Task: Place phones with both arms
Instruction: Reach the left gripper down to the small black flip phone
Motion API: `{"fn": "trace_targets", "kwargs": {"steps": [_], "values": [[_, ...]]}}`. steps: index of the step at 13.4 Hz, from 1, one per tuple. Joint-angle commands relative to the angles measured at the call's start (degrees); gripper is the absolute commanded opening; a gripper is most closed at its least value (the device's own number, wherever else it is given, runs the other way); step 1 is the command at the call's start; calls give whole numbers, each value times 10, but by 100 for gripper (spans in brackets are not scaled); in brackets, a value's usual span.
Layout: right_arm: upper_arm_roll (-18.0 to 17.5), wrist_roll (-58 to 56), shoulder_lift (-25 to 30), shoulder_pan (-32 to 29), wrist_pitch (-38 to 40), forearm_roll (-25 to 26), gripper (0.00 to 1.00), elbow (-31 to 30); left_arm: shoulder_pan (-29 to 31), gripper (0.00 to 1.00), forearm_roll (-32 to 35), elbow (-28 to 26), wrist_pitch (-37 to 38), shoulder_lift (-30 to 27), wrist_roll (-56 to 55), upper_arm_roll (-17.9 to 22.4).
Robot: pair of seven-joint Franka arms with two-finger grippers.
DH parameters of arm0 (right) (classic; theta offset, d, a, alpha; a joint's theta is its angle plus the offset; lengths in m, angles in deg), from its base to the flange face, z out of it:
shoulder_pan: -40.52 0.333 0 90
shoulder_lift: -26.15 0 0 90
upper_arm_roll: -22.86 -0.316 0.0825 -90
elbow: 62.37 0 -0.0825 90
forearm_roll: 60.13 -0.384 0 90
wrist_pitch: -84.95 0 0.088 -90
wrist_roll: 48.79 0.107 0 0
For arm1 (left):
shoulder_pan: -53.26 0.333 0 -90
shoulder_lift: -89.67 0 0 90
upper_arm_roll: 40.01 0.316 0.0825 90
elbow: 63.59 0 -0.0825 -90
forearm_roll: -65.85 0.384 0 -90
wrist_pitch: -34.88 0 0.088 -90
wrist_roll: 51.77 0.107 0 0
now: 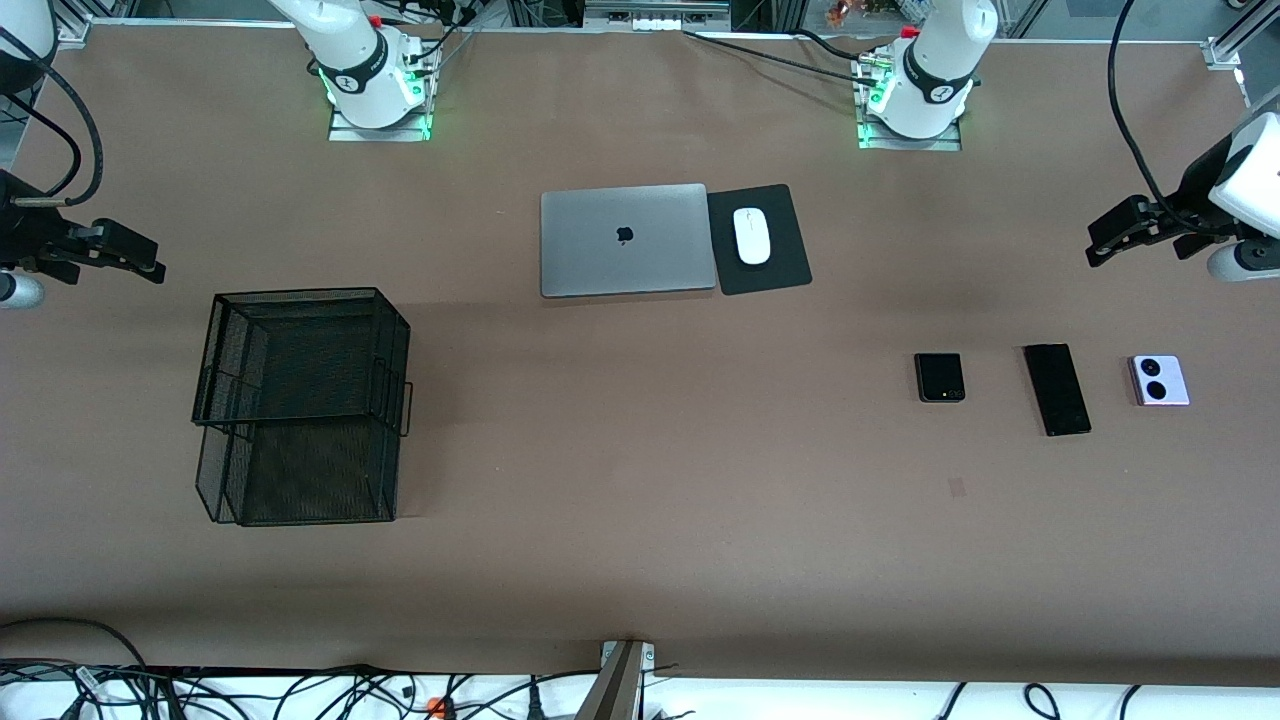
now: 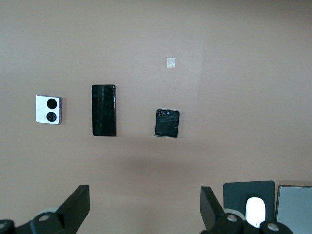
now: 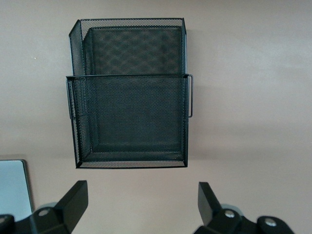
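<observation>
Three phones lie in a row toward the left arm's end of the table: a small squarish black one (image 1: 940,377), a long slim black slab (image 1: 1057,389) and a lavender-white one with two round lenses (image 1: 1160,380). The left wrist view shows them too: the squarish black one (image 2: 167,123), the slab (image 2: 104,110) and the lavender-white one (image 2: 48,109). My left gripper (image 1: 1100,247) hangs open and empty over the table at that end (image 2: 145,204). My right gripper (image 1: 150,265) hangs open and empty over the right arm's end (image 3: 144,202).
A black wire-mesh two-tier basket (image 1: 225,360) stands toward the right arm's end and fills the right wrist view (image 3: 73,53). A closed grey laptop (image 1: 624,240) and a white mouse (image 1: 752,236) on a black pad (image 1: 785,275) lie near the bases.
</observation>
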State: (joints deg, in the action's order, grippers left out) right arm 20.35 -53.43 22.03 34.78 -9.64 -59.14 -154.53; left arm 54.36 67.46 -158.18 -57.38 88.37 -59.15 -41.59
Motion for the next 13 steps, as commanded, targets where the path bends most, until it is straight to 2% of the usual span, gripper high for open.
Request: {"fn": "trace_targets", "kwargs": {"steps": [1,6,13], "values": [[-2,4,9,-5,-4,-10,100,-4,-2,100,10,3,9,-5,11,1],[-2,4,8,-5,-4,-10,100,-2,0,100,2,4,21,3,9,1],[-2,4,7,-5,-13,-10,100,-2,0,100,2,40,53,39,5,1]]}}
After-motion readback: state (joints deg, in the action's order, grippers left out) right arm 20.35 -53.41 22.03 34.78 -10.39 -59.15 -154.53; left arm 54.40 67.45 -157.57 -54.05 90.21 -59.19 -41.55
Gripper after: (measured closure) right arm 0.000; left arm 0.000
